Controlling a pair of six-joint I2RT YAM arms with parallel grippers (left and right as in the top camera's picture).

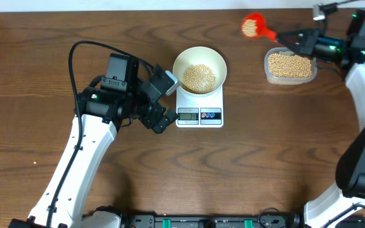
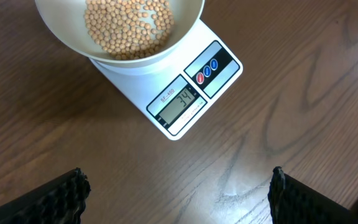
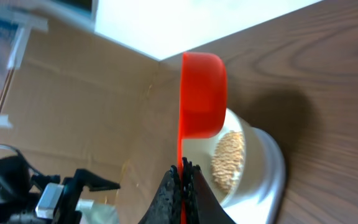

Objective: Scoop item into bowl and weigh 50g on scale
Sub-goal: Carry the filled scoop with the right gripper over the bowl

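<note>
The white bowl (image 1: pixel 199 66) sits on the white scale (image 1: pixel 199 114) and holds tan beans (image 1: pixel 198 77). In the left wrist view the bowl (image 2: pixel 120 28) and scale (image 2: pixel 188 93) show, and the display reads 34. My left gripper (image 1: pixel 163 101) is open and empty just left of the scale, its fingers (image 2: pixel 179 193) wide apart over bare wood. My right gripper (image 1: pixel 296 39) is shut on the handle of a red scoop (image 1: pixel 253 26) that carries beans, held left of the clear tub. In the right wrist view the scoop (image 3: pixel 201 93) stands edge-on over the bowl (image 3: pixel 253 168).
A clear plastic tub (image 1: pixel 289 66) of beans stands at the back right, under my right arm. The left arm's black cable loops over the table at the left. The table's far edge lies just behind the scoop.
</note>
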